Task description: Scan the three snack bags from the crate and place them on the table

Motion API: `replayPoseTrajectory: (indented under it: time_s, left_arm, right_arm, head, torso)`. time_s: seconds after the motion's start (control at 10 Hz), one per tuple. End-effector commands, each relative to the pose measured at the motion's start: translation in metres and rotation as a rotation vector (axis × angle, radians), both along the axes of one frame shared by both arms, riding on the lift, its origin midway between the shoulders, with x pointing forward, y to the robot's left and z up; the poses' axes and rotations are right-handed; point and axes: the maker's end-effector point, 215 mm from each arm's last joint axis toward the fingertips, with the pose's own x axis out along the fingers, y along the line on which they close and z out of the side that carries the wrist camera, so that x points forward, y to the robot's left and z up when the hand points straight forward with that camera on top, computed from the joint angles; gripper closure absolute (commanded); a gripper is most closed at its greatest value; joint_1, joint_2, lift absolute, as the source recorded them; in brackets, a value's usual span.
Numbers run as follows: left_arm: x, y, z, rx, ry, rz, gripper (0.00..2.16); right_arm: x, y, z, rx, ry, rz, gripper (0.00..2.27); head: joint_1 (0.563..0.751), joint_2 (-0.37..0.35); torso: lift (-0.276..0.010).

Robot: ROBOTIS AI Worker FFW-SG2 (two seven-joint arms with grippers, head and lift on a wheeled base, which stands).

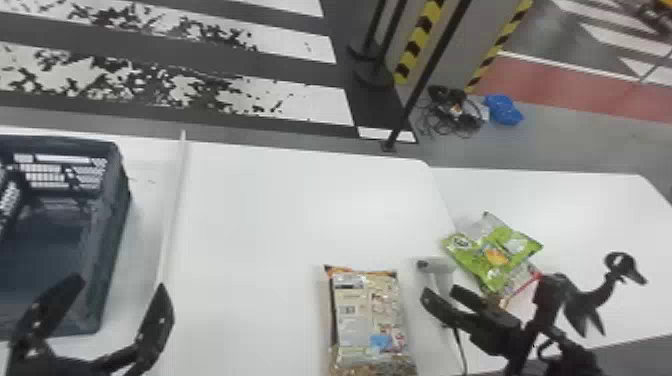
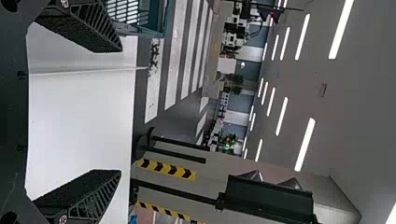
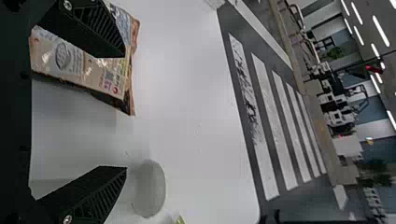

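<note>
Left tool (image 1: 120, 291): fingers spread wide, over the near left part of the counter (image 1: 260, 215), by the near right corner of the crate (image 1: 112, 210). Crate sits along the left edge, cut off by the view. Pale strip (image 1: 172, 210) just right of it, running in from the far edge.

Right tool (image 1: 440, 295): also wide, above the near right part, close by the scanner (image 1: 440, 268).

Beige snack bag (image 1: 357, 315): lying flat at the near edge, right of middle, its face up. Scanner lying on its side by the counter's right edge, between beige bag and green snack bag (image 1: 492, 252). Green one on the adjoining counter (image 1: 575, 205), near its left edge, overlapping a red-and-white packet (image 1: 522, 285); packet partly hidden, kind cannot be told.

Floor beyond: tangled cables (image 1: 450, 112), blue bundle (image 1: 504, 110) beside them.
</note>
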Motion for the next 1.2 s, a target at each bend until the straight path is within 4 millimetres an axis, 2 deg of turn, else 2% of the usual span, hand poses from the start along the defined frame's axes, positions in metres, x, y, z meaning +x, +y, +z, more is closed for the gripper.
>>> replayPoseTrajectory:
  time_s: [0.0,0.2,0.5,0.8,0.9,1.0,1.1]
  left_arm:
    - [0.001,-0.002,0.0,-0.002,0.001,-0.005,0.06]
    - [0.002,0.002,0.001,0.004,-0.005,0.001,0.06]
    - [0.004,0.007,0.001,0.011,-0.007,0.006,0.06]
    - [0.005,0.007,0.002,0.012,-0.01,0.008,0.06]
    - [0.006,0.008,0.002,0.01,-0.011,0.008,0.06]
    - [0.007,0.008,0.003,0.011,-0.013,0.009,0.06]
    - [0.006,0.009,0.002,0.012,-0.011,0.011,0.06]
  right_arm:
    - [-0.009,0.03,-0.01,0.129,0.158,0.063,0.05]
    - [-0.009,0.058,-0.026,0.178,0.286,0.144,0.06]
    - [-0.011,0.071,-0.053,0.138,0.383,0.22,0.06]
    - [-0.017,0.082,-0.068,0.079,0.423,0.282,0.06]
    - [-0.018,0.091,-0.075,0.082,0.437,0.313,0.23]
    - [-0.014,0.099,-0.08,0.072,0.416,0.339,1.26]
    - [-0.012,0.104,-0.08,0.077,0.414,0.343,2.03]
  head:
    - [0.695,-0.35]
    - [0.695,-0.35]
    - [0.695,-0.35]
    - [0.695,-0.339]
    - [0.695,-0.333]
    - [0.695,-0.32]
    - [0.695,-0.312]
  torso:
    - [-0.037]
    - [-0.037]
    - [-0.037]
    - [-0.037]
    - [-0.037]
    - [-0.037]
    - [-0.037]
